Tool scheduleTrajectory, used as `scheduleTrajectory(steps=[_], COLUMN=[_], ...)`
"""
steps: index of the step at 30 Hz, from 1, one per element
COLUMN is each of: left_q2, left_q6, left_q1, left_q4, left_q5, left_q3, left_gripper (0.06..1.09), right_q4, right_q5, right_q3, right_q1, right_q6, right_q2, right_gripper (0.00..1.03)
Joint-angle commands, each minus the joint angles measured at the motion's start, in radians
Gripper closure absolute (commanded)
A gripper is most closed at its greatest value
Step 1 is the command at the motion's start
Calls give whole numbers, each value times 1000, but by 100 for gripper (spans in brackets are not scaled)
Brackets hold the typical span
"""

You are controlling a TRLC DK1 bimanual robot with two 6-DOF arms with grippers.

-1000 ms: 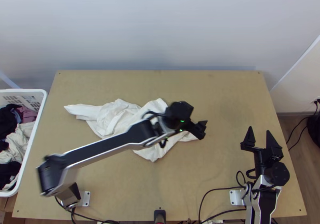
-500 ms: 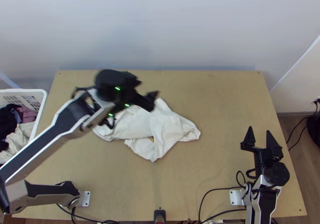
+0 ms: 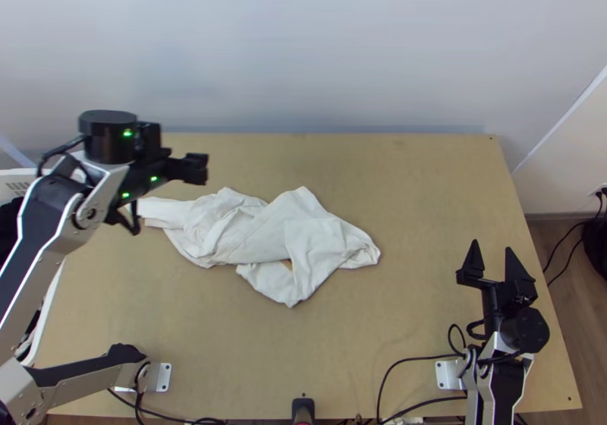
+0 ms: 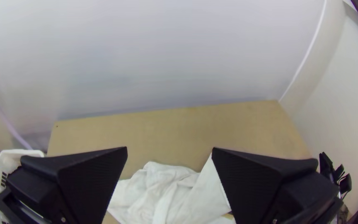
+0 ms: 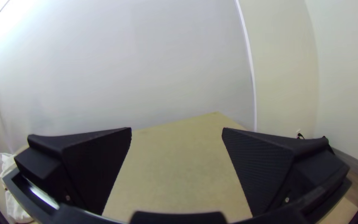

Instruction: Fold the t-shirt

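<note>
In the top view my left gripper [image 3: 196, 168] hangs over the table's back left part, above and behind the shirt's left end. The left wrist view has this gripper [image 4: 170, 153] open, its two fingers wide apart with nothing between them. My right gripper [image 3: 497, 262] stands open at the table's right side, well apart from the cloth; in the right wrist view the gripper [image 5: 177, 135] holds nothing. The white t-shirt [image 3: 307, 235] lies bunched and twisted left of the table's middle, a narrow part stretching to the left. The same shirt [image 4: 158, 193] appears in the left wrist view.
The wooden table [image 3: 425, 197] has bare wood around the cloth and towards the right arm. A white laundry basket [image 4: 1, 176] with dark clothes is at the left edge, partly behind the left arm in the top view. Black cables [image 3: 387, 372] run along the near edge.
My left gripper has swung from above the shirt's right part to the back left, uncovering the cloth. The shirt looks unmoved where it was visible before. The right arm has kept still.
</note>
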Motion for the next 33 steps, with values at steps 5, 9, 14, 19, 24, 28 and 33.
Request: scheduleTrajectory(steps=[5, 9, 14, 19, 24, 28, 33], left_q2=[-52, -74, -115, -140, -151, -164, -172], left_q6=[-47, -43, -37, -31, -28, -31, -44], left_q1=[228, 300, 338, 363, 366, 378, 392], left_q4=[-121, -149, -151, -134, -78, -6, 61], left_q5=[102, 108, 108, 110, 110, 154, 192], left_q3=[-25, -59, -102, -157, -226, -280, -359], left_gripper=[10, 10, 10, 10, 10, 10, 10], right_q4=[-11, -8, -5, -14, -29, -55, -146], right_q5=[6, 5, -4, -11, -12, 12, 117], right_q3=[-9, -9, -6, 26, 121, 264, 474], right_q1=[42, 48, 177, 350, 525, 644, 882], right_q6=[22, 135, 104, 95, 88, 91, 106], right_q2=[-3, -5, -6, -5, 84, 284, 486], right_gripper=[4, 4, 4, 4, 9, 8, 5])
